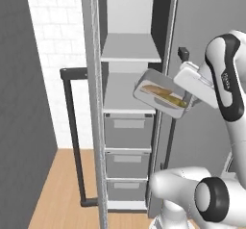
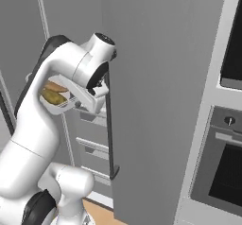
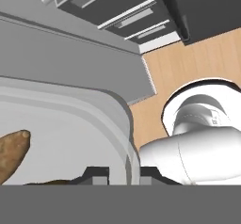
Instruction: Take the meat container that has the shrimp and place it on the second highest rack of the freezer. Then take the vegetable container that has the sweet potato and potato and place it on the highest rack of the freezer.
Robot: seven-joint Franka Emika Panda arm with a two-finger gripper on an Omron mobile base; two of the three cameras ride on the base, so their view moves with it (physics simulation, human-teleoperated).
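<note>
Left base view: tilted grey vegetable container [image 1: 161,94]

one vegetable container [image 1: 161,94], perhaps three drawers [image 1: 128,131]

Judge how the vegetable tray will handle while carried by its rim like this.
The tray is tilted, gripped at one edge by the claw, so it may sag or twist. Its potatoes lie loose and rounded; they will probably roll or slide toward the low side.
</note>
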